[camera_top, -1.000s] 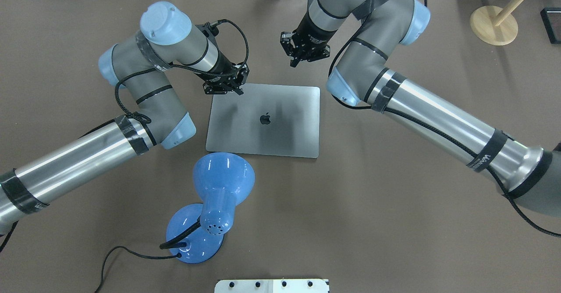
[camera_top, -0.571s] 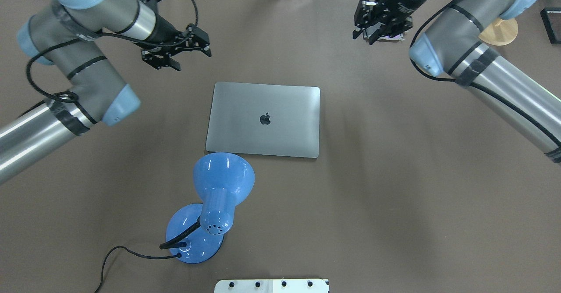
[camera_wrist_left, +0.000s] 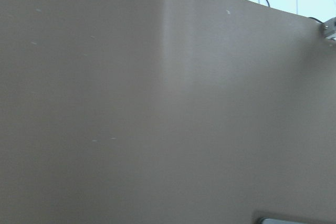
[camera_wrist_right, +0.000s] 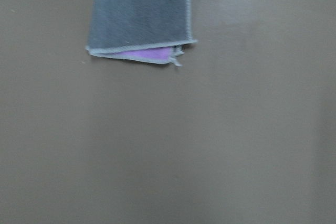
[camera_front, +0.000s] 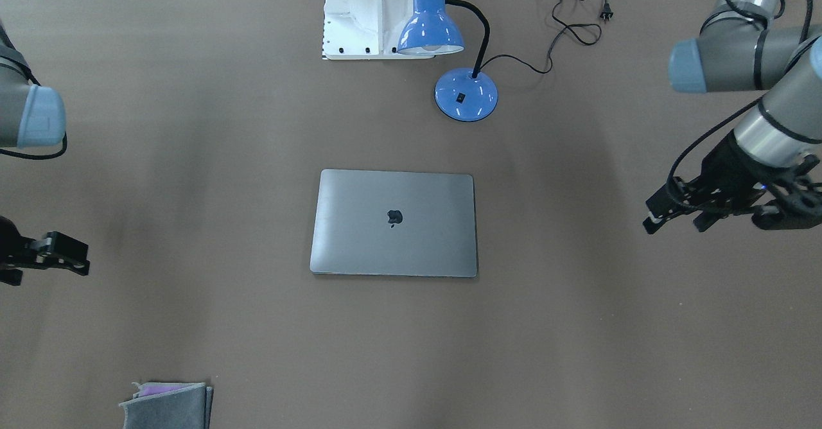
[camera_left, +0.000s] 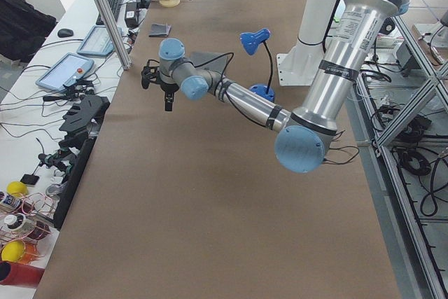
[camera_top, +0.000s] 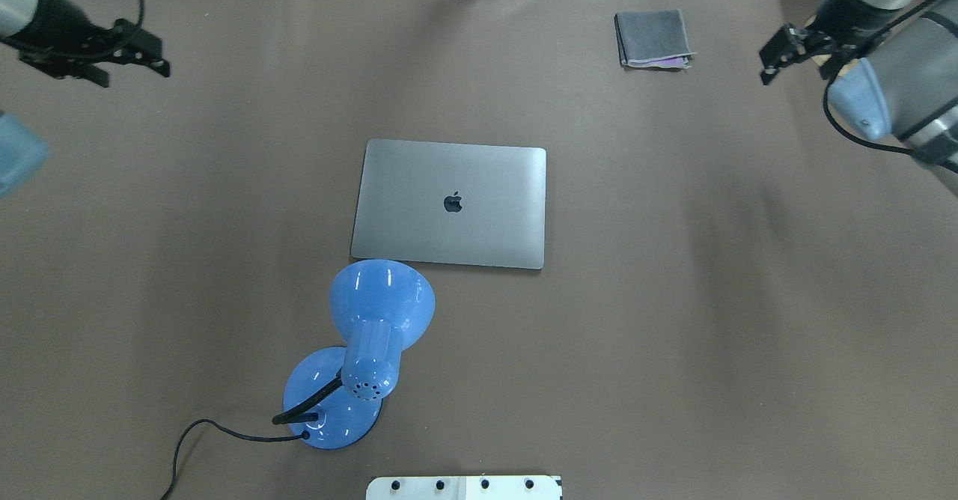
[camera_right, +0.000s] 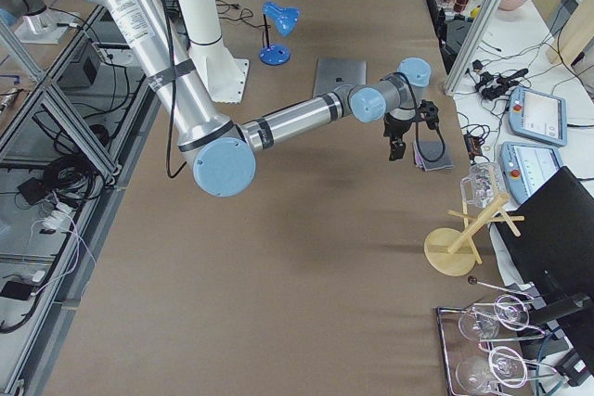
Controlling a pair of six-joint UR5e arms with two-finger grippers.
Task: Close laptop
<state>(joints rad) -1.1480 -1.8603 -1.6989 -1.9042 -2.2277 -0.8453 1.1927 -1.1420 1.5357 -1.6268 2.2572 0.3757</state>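
Note:
The space-grey laptop (camera_top: pixel 449 203) lies shut and flat mid-table, lid up with the dark apple logo showing; it also shows in the front view (camera_front: pixel 393 222) and the right side view (camera_right: pixel 341 71). My left gripper (camera_top: pixel 127 62) hangs open and empty over the far left of the table, well away from the laptop; in the front view (camera_front: pixel 674 218) it is at the right. My right gripper (camera_top: pixel 795 58) hangs open and empty over the far right, at the left edge of the front view (camera_front: pixel 48 263). Neither touches the laptop.
A blue desk lamp (camera_top: pixel 374 343) stands just in front of the laptop's near left corner, its cord trailing left. A folded grey cloth with a purple layer (camera_top: pixel 651 37) lies at the far right, under the right wrist camera (camera_wrist_right: pixel 139 14). A wooden stand (camera_right: pixel 464 238) is beyond it.
Both arms have swung outward from the laptop's far edge to the table's left and right sides. The laptop lies shut as before and has not moved.

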